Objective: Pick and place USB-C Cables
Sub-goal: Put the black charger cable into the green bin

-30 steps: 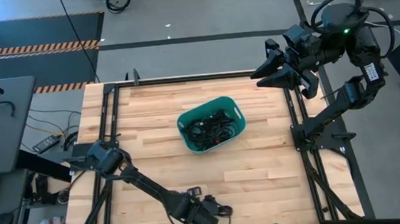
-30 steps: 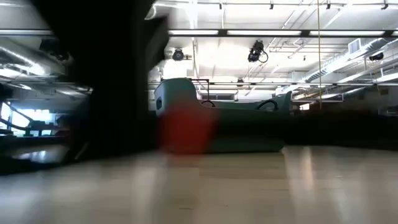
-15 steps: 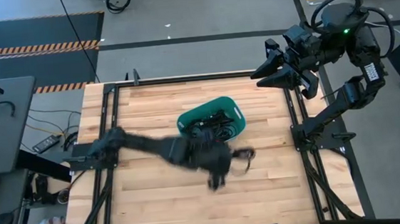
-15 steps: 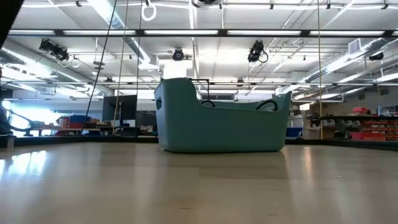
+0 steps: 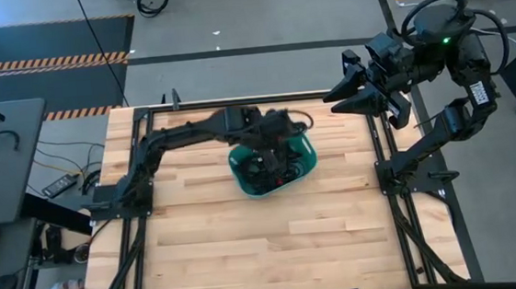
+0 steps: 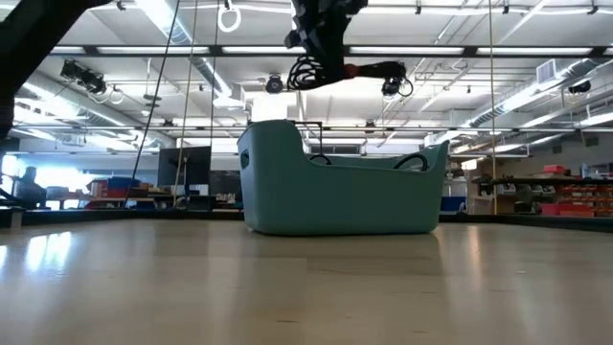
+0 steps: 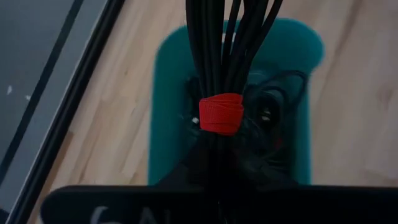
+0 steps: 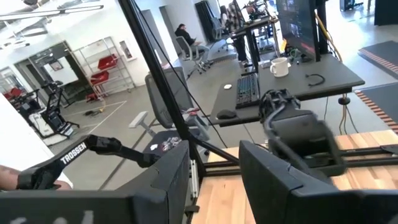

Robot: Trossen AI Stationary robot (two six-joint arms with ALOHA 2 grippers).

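Left tool [image 6: 321, 43], at upper centre of the low view, pinches a black coiled USB-C cable bound with a red tie [image 7: 221, 114] above the teal plastic bin [image 5: 273, 160]; best lowered inside the rim before release; right tool [image 5: 346, 89] idles part-open, upper right.

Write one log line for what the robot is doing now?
left gripper: shut on black red-tied USB-C cable bundle, above teal plastic bin | right gripper: open, waiting at table's far-right corner
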